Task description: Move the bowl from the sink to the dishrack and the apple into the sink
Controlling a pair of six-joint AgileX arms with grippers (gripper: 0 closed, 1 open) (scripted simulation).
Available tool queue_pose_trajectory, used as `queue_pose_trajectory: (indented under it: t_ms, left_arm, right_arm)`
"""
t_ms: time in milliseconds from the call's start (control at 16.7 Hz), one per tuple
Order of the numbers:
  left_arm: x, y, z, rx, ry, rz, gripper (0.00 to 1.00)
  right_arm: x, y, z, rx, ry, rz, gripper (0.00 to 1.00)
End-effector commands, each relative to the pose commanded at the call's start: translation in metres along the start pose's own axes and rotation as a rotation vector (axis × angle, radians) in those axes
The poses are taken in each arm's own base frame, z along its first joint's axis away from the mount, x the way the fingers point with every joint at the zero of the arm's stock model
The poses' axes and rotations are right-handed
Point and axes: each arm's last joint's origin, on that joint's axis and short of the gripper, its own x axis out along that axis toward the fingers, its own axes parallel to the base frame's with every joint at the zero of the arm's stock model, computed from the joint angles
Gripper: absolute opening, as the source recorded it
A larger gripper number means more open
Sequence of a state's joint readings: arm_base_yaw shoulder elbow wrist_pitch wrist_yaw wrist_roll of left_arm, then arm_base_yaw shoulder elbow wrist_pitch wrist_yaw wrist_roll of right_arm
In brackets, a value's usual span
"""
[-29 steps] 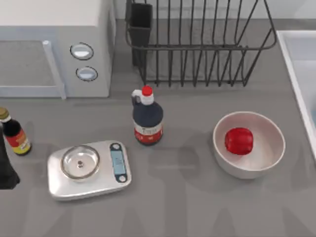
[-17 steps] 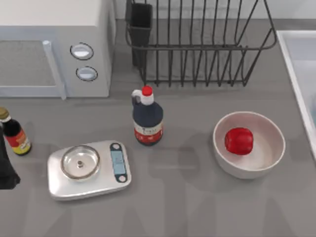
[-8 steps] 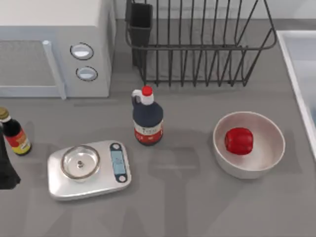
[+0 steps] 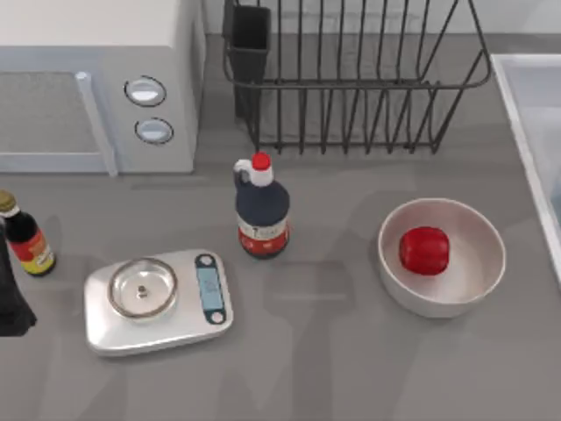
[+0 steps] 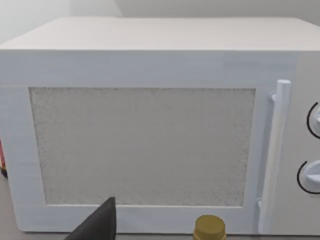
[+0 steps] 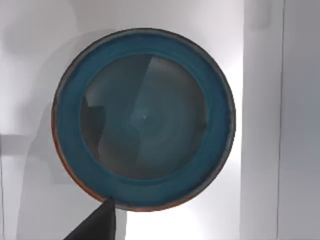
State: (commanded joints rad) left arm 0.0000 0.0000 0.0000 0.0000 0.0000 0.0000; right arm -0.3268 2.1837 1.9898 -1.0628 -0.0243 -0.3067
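The right gripper hangs straight above the bowl, with one dark fingertip showing just over the bowl's near rim; whether its fingers are spread or pressed together cannot be told. Directly beneath it the teal-blue bowl sits upright and empty on the pale floor of the sink, a thin red band showing along part of its outer edge. Beside the bowl the sink's raised light rim runs as a straight strip.

The left gripper is parked low at the left edge of the table, one dark fingertip pointing toward the white microwave right ahead of it; its opening cannot be told either. Just beside that fingertip stands the gold cap of a small dark sauce bottle.

Farther out on the grey table, a silver kitchen scale lies to the right of the sauce bottle, then a dark soy-sauce jug with a red cap. The apple rests inside a plain white bowl, near the sink's rim at the right edge. The black wire dishrack stands behind the jug and the white bowl, its dark cup at the corner nearest the microwave.
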Motion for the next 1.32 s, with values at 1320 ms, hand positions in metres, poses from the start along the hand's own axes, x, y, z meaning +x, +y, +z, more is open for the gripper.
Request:
queue_pose_trajectory:
  t_ms: [1320]
  left_arm:
    - [0.000,0.000,0.000,0.000,0.000,0.000,1.00]
  right_arm:
    - [0.186,-0.030,-0.009,0.011,0.204,0.067,1.00]
